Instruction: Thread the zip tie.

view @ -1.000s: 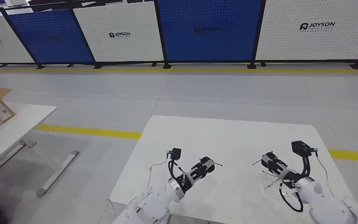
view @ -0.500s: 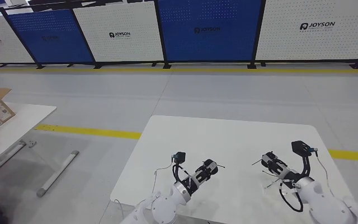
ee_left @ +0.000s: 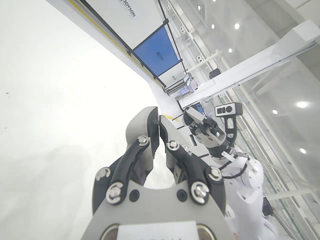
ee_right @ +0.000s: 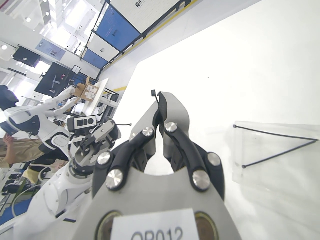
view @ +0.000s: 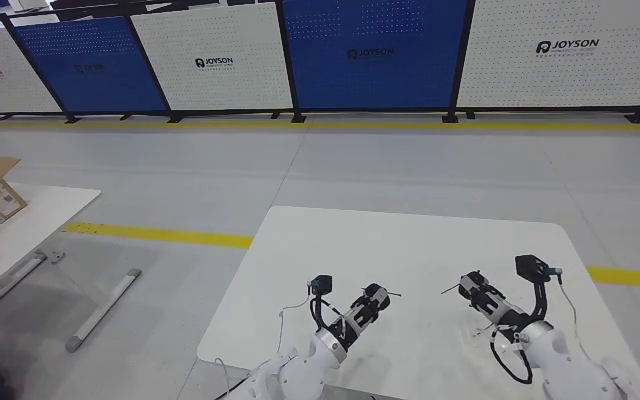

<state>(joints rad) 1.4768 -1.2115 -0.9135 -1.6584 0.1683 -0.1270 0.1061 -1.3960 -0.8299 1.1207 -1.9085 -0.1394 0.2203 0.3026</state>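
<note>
1. A black zip tie point(ee_right: 153, 94) is being pinched in the right gripper point(ee_right: 159, 101). Its fingers are pressing together on it, and the head end is sticking out past the tips.
2. The left gripper point(ee_left: 158, 120) is squeezing almost fully closed on a second zip tie point(ee_right: 125, 125), whose head end is pointing toward the right gripper.
3. The two grippers are hovering over the near part of the white table point(view: 400, 240), facing each other but well apart.
4. I think the two ties are separate pieces, though they are too thin to be sure.
5. Near the right gripper, a clear tray point(ee_right: 262, 176) is lying on the table, holding two spare zip ties point(ee_right: 280, 152).
</note>
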